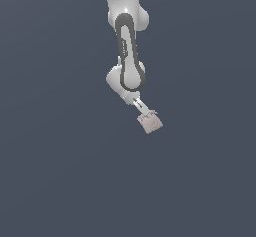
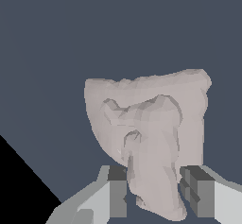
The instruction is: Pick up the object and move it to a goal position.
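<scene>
- End effector (image 2: 153,192): the wrist view shows its two grey finger pads (image 2: 118,194) one on either side of the lower part of the object, closed against it. Both fingers are cut off by the frame edge, so their full length is not visible.
- Object (image 2: 151,128): a pale pinkish-beige, mottled, lumpy block. Its narrow lower portion sits between the fingertips; its broader portion extends beyond them, away from the wrist. The contact faces themselves are hidden behind the pads.
- A black wedge fills one corner of the wrist view; what it is cannot be determined.
- Exterior view: the end effector (image 1: 144,112) is small and partly hard to resolve; the object (image 1: 150,123) hangs directly at its tip, tilted.
- Arm (image 1: 129,56): glossy white with a dark band, rising behind the end effector; its upper links are cut off by the frame edge.
- Background: uniform dark blue-grey. Whether the object touches any surface cannot be determined.
</scene>
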{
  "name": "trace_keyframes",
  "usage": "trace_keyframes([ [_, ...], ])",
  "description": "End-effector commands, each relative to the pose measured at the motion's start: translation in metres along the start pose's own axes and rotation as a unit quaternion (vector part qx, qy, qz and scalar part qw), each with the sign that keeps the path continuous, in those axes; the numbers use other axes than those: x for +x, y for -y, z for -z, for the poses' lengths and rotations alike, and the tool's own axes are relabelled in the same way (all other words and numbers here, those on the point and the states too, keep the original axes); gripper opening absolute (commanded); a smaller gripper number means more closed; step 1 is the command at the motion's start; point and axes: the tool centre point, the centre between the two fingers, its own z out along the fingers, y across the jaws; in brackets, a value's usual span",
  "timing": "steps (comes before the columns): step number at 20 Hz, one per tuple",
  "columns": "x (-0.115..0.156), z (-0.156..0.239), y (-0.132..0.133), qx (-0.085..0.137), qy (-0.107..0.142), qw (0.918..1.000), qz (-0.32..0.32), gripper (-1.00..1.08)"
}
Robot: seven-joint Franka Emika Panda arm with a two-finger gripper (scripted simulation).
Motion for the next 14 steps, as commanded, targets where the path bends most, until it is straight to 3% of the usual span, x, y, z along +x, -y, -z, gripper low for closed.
trace_keyframes([
  [1, 0.0, 0.003, 0.001, 0.0, 0.0, 1.0, 0.0, -1.0],
  [14, -0.006, 0.063, 0.016, -0.001, -0.001, 1.0, -0.001, -1.0],
])
